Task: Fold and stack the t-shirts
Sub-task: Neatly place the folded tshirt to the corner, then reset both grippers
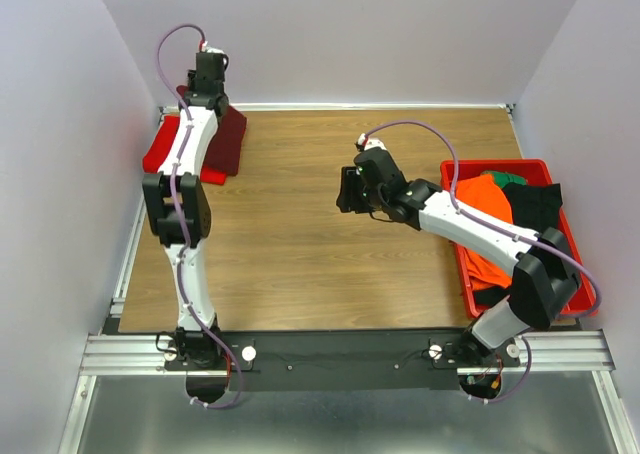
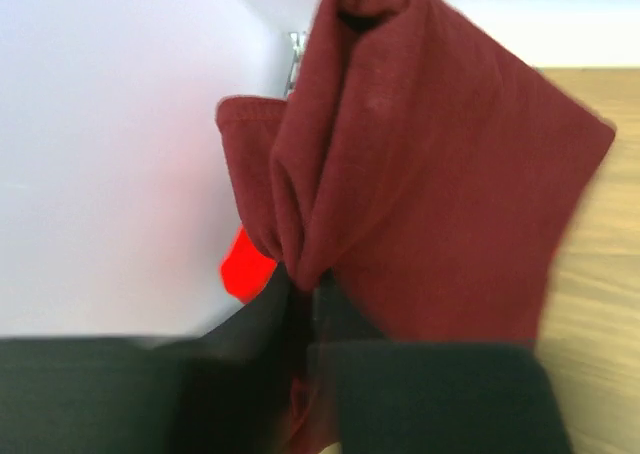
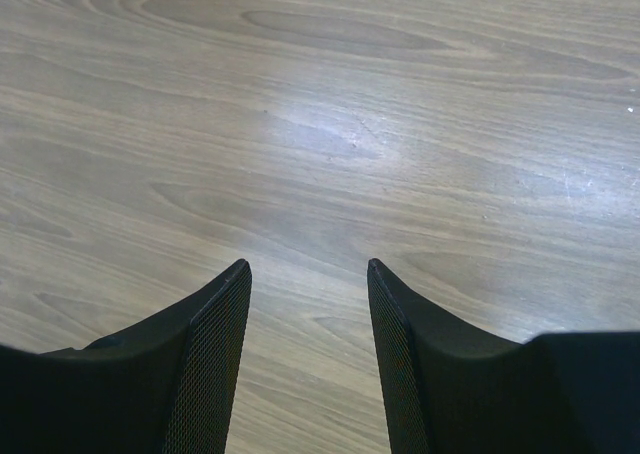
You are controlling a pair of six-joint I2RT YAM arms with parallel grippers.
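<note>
A folded dark maroon t-shirt (image 1: pixel 230 139) lies at the table's far left corner, partly over a bright red t-shirt (image 1: pixel 160 155). My left gripper (image 1: pixel 207 96) is raised over the maroon one. In the left wrist view its jaws (image 2: pixel 305 294) stand about half open, with a bunched fold of the maroon t-shirt (image 2: pixel 430 204) between them. A bit of the red t-shirt (image 2: pixel 243 266) shows beneath. My right gripper (image 1: pixel 348 190) hovers over the middle of the wooden table, and its fingers (image 3: pixel 308 266) stand open with nothing between them.
A red bin (image 1: pixel 465 274) at the right edge holds an orange garment (image 1: pixel 490 196), a black one (image 1: pixel 540 206) and a green one (image 1: pixel 505 177). The right arm reaches across it. White walls close in the left, back and right sides.
</note>
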